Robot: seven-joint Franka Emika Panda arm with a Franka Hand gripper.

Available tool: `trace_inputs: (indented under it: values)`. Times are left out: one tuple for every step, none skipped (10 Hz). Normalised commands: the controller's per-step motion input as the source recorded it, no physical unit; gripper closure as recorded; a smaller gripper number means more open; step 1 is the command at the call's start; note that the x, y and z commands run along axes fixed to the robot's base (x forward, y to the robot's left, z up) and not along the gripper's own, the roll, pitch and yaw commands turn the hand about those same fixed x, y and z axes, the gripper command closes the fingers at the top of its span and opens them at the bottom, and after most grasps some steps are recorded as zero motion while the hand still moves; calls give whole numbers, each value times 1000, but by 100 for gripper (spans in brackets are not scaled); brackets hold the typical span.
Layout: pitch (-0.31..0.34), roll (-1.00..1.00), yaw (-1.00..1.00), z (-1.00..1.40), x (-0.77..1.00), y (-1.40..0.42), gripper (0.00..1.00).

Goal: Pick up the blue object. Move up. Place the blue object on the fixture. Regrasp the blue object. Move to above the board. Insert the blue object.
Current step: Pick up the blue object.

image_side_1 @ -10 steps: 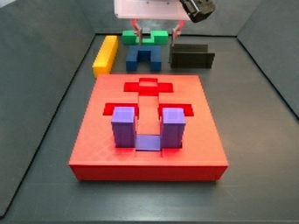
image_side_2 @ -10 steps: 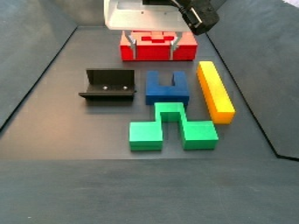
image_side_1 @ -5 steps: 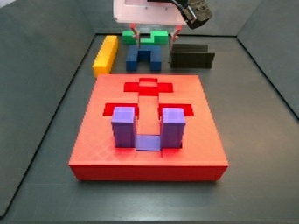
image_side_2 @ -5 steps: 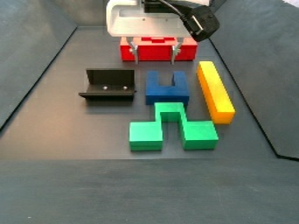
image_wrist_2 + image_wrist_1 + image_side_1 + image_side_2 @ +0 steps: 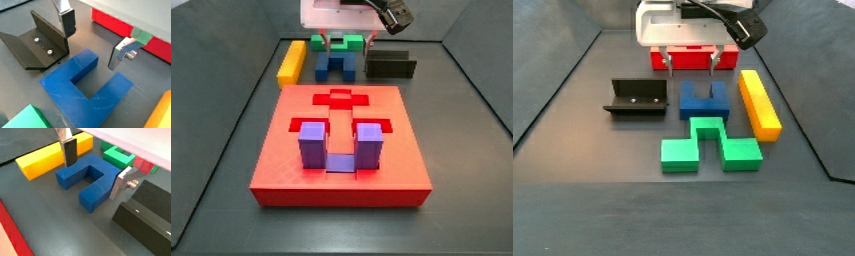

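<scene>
Silver gripper [image 5: 93,42] gapes wide above blue object [image 5: 87,87].

Dark grey floor [image 5: 593,190] carries everything here. In a side view the red board [image 5: 339,150] fills the middle of the frame, flat on the floor. Behind it, 4 pieces along the top: yellow bar [image 5: 293,59] at upper left, blue object [image 5: 337,66] beside it, green block [image 5: 342,44] just beyond, fixture [image 5: 392,65] at upper right. The gripper [image 5: 691,67] hangs open over the blue object [image 5: 703,98], above the floor.
</scene>
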Motion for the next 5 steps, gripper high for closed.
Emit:
trace_inputs:
  values:
    - [0, 74, 0, -89, 23, 0, 0]
    - [0, 74, 0, -89, 43, 0, 0]
    - [0, 90, -23, -94, 43, 0, 0]
    - [0, 116, -54, -117, 80, 0, 0]
    - [0, 129, -57, -171, 91, -6, 0]
